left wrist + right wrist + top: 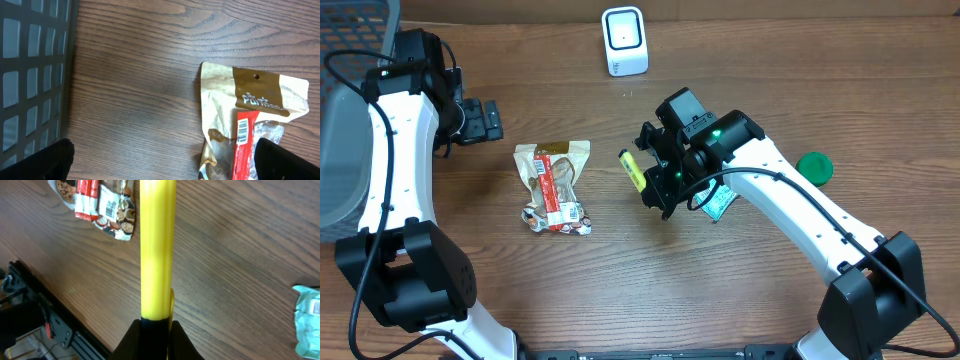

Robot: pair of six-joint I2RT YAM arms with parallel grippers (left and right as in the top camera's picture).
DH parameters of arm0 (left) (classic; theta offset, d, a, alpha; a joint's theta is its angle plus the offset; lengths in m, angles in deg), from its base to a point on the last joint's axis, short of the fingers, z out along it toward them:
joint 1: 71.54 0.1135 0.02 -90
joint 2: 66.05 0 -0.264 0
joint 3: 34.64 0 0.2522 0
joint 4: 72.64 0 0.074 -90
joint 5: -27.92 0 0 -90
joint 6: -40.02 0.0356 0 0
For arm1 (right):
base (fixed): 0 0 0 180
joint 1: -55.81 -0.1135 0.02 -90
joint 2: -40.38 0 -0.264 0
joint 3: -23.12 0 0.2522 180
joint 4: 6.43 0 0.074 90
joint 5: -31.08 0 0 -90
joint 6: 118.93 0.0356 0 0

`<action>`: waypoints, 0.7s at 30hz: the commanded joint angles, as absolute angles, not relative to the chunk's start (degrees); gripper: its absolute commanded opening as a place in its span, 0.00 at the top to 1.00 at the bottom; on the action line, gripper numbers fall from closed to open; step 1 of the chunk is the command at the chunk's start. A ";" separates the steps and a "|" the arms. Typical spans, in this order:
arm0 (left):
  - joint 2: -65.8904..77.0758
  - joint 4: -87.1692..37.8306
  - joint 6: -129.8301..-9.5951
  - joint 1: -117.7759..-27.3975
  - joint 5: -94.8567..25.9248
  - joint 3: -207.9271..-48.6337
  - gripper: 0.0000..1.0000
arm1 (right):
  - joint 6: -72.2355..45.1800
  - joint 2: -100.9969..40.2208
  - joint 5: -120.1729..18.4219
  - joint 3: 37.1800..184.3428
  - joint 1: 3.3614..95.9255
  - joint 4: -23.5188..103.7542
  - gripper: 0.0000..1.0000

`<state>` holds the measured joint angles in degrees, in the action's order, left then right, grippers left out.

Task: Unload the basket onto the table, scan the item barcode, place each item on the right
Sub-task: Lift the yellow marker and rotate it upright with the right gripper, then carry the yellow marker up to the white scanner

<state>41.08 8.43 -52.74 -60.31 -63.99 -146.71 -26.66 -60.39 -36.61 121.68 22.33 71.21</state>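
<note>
scanner [624,40], green disc [814,167] overhead only, yellow tube [157,250] gripped

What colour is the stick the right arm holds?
The stick is bright yellow; the right wrist view shows it best.

Yellow tube [157,250], tan pouch [553,185] with red strip, white scanner [624,40], green lid [814,167], wood-grain table [620,290]

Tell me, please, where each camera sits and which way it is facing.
Overhead: above the table, looking straight down; left arm and right arm show.
Left wrist: faces down at the snack bag and basket; its open fingers frame the bottom corners.
Right wrist: looks along the yellow tube, gripped by its fingers.
Shared: all three show the snack bag.
</note>
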 commanded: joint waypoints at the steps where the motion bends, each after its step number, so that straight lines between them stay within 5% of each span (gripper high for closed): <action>1: 40.01 8.35 -51.87 -60.71 -63.56 -147.89 0.00 | -27.25 -59.60 -38.87 121.83 22.11 70.66 0.96; 21: 40.01 8.35 -51.87 -60.71 -63.56 -147.89 0.00 | -27.25 -59.60 -46.45 121.83 22.14 64.78 0.96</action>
